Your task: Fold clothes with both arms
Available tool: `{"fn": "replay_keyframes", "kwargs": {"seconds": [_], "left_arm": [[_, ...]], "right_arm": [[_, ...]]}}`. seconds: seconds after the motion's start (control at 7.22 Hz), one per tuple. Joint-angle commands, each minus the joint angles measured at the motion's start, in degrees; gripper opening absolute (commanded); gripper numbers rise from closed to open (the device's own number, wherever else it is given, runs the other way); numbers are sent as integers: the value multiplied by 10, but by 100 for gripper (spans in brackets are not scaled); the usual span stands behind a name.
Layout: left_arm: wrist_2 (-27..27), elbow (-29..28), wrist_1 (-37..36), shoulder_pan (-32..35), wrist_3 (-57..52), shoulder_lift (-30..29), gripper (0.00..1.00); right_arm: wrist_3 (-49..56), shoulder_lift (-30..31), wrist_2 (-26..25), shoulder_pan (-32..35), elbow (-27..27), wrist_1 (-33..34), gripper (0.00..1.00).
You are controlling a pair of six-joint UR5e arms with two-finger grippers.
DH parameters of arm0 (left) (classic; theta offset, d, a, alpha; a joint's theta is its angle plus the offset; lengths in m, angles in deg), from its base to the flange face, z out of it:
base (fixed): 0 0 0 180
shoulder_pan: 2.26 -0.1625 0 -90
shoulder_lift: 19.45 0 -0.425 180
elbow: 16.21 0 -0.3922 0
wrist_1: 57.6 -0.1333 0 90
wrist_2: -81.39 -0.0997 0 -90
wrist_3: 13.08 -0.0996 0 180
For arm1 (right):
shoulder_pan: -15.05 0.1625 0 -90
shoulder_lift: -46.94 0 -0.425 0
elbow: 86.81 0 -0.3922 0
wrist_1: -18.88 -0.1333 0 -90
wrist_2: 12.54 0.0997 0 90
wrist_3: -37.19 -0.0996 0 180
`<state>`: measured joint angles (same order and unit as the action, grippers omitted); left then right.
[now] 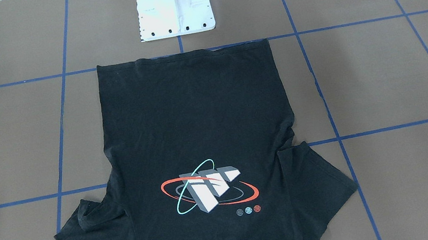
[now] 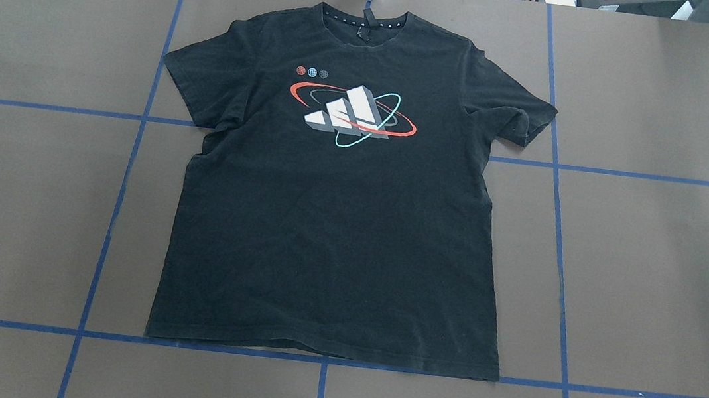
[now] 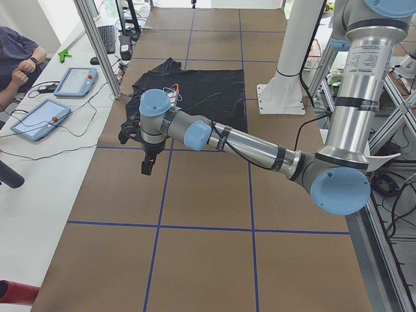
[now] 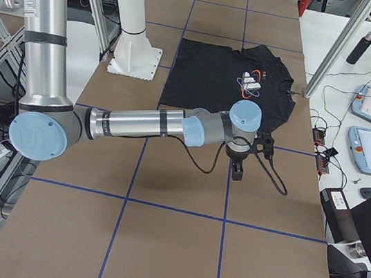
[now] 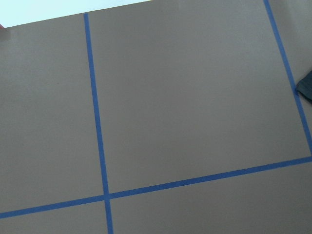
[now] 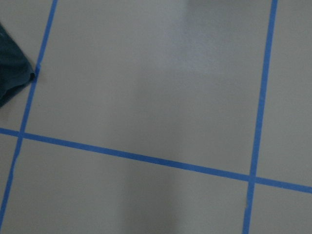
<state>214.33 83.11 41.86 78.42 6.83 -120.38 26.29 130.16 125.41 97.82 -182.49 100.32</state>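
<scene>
Black T-shirt (image 2: 338, 224) lay flat in the middle of the brown table (image 2: 654, 260), logo side up. White blocky logo (image 2: 350, 115) with red and teal rings sat on the chest. Collar pointed to the far table edge, away from the robot, and the hem ran along a blue tape line (image 2: 639, 394) near the white pedestal base (image 1: 173, 9). Both short sleeves were spread out to the sides. The sleeve on the robot's right (image 2: 526, 125) was a bit crumpled at its end, the other lay smooth. Left arm (image 3: 247, 146) reached out high over the table on the robot's left of the shirt, with the left gripper (image 3: 147, 170) pointing down above bare table just beside the sleeve, not touching cloth. It showed only in the side view, so I cannot tell if its jaws were apart or together. Right arm (image 4: 146, 125) mirrored it on the other side, with the right gripper (image 4: 237, 175) pointing down over bare table near the other sleeve. Same there, jaw state not readable. Each wrist view showed brown table, tape lines and a dark corner of the shirt at the frame edge. Two tablets (image 3: 75, 81) lay on a side bench, with a seated person (image 3: 16, 55) next to them.
</scene>
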Motion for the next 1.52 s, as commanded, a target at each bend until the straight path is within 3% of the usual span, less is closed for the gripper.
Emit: {"fn": "replay_keyframes", "kwargs": {"seconds": [0.0,0.28,0.69,0.97,1.11,1.38], "left_arm": [[-3,-43,95,-68,147,-56,100],[-4,-150,264,-76,150,-89,100],[-33,-263,479,-81,190,-90,99],[-43,-304,479,-112,235,-122,100],[-87,-305,487,-121,271,-124,100],[-101,-306,521,-129,297,-124,100]], "right_arm": [[-47,-48,1,-46,15,-6,100],[-47,-67,-1,-70,17,-8,100],[-77,-92,0,-83,27,-10,99],[-77,-131,0,-112,78,-46,100],[-88,-142,-1,-124,127,-119,99],[-207,-154,-23,-153,197,-264,98]]}}
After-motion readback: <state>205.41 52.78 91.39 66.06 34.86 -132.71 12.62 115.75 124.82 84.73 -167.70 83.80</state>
